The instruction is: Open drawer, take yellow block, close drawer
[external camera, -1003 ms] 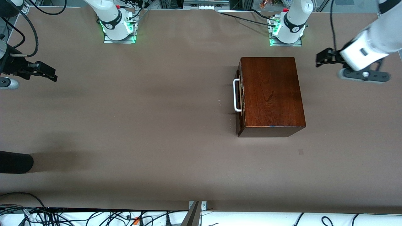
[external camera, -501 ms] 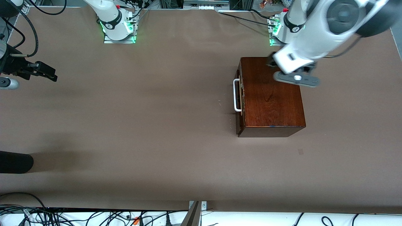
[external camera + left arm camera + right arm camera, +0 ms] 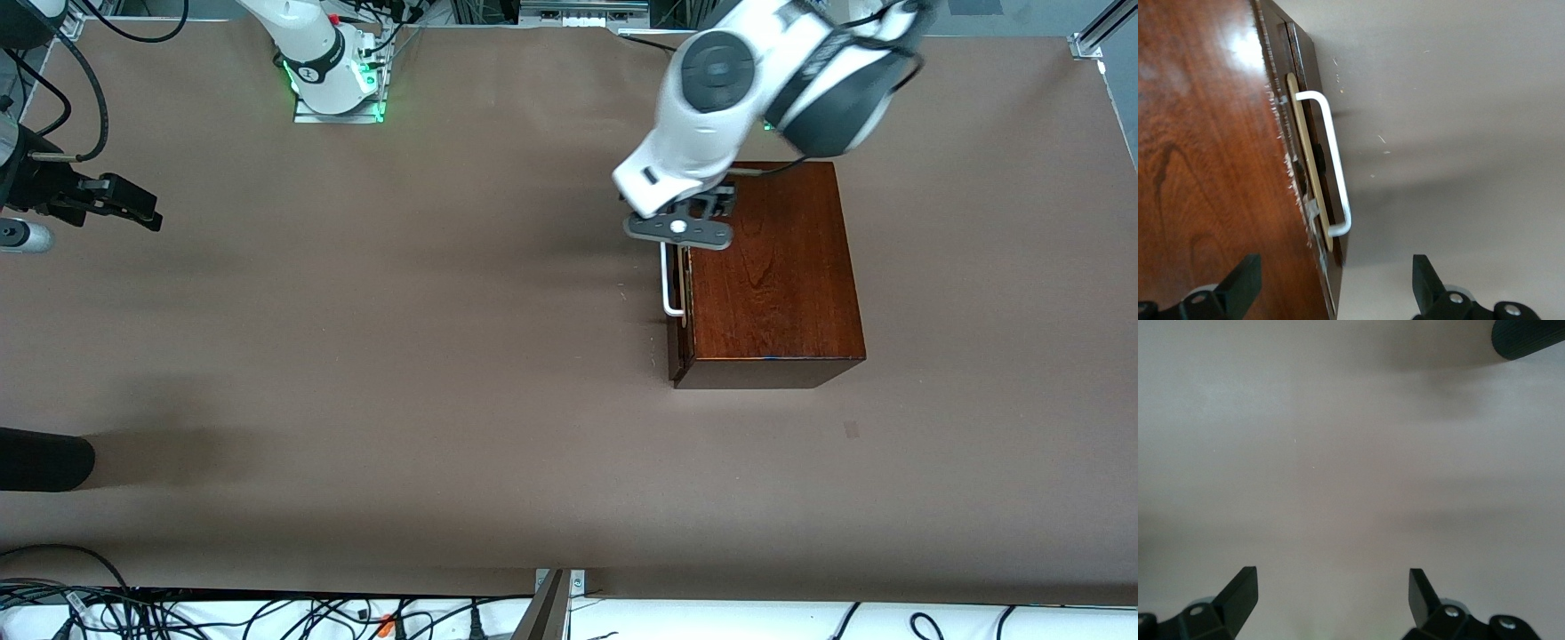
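The dark mahogany box stands on the table toward the left arm's end. Its drawer is shut, and the dark front with the white bar handle faces the right arm's end. My left gripper is open, in the air over the box's edge at the handle's end farthest from the front camera. In the left wrist view one finger is over the box top and the other over the table, with the handle between them. My right gripper waits open and empty over the table's edge. The yellow block is hidden.
A black cylinder lies at the table edge at the right arm's end; it also shows in the right wrist view. Cables run along the edge nearest the front camera. The arm bases stand along the farthest edge.
My left arm has swung from the table's end across the box top to the drawer front by the handle. The right arm has not moved. The drawer stays shut.
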You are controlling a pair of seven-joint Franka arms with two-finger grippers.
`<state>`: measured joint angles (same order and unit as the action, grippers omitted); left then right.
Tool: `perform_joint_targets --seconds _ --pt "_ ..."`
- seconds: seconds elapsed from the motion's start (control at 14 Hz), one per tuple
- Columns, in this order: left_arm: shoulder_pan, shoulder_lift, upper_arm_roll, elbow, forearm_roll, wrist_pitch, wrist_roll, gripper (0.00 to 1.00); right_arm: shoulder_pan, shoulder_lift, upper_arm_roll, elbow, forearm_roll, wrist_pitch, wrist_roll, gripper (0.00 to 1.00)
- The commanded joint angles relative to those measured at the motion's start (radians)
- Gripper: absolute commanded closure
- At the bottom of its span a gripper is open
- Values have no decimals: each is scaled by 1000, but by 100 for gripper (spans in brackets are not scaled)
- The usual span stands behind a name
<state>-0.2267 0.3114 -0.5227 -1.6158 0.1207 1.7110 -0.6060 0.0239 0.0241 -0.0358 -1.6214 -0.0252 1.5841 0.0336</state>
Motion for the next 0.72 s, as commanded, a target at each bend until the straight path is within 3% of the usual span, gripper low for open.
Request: perform_joint_targets --seconds 0.0,0.29,0.5,0.64 --pt "-56 64 1 4 109 34 -49 0 -13 -15 10 2 7 -7 -6 0" --pt "-51 61 3 -127 119 203 -57 0 -13 -15 10 2 7 -9 -6 0" --pt "-57 66 1 -196 227 267 -122 0 -12 -15 10 2 7 -9 -6 0" --pt "-60 67 1 -239 232 326 -140 0 -13 -15 10 2 7 -9 -6 0"
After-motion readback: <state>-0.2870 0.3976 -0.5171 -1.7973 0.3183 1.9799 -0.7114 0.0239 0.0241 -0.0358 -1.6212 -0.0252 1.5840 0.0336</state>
